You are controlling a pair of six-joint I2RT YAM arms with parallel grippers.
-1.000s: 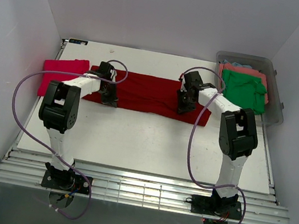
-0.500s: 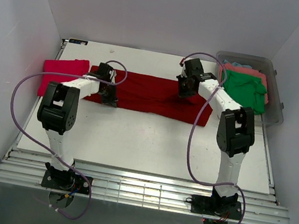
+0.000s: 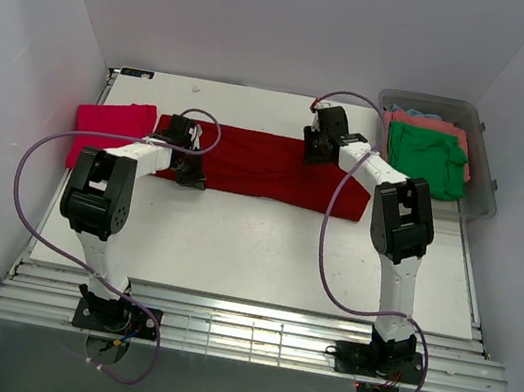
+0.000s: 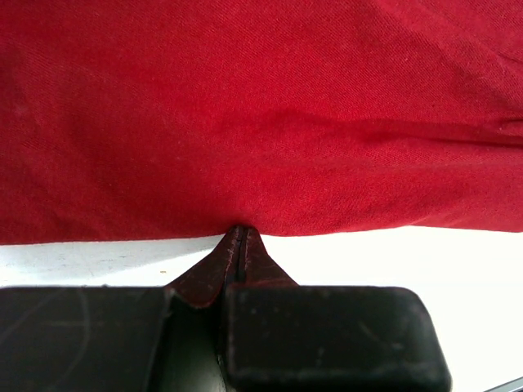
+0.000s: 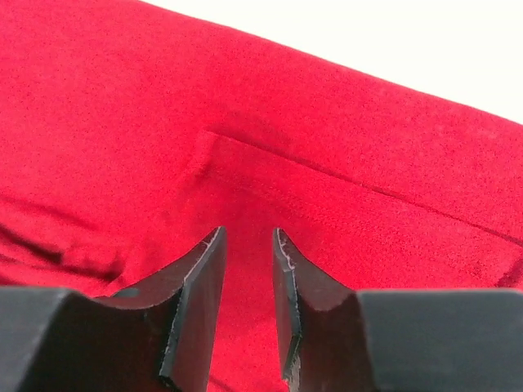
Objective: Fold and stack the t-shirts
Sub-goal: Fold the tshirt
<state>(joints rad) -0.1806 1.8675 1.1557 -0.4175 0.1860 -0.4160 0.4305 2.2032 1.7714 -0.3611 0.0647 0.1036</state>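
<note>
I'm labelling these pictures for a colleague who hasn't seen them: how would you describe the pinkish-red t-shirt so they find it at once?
On the white table, a long dark red t-shirt stretches across the middle. Beside its left end, at the table's left edge, lies the pinkish-red t-shirt: brighter and far more compact than its neighbour.

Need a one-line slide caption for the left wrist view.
Left gripper shut on the dark red shirt edge, white table beneath.

Left gripper (image 4: 237,243) clamped on dark red shirt (image 4: 261,106) edge; right gripper (image 5: 248,245) jaws slightly apart, both arms reaching forward.
</note>
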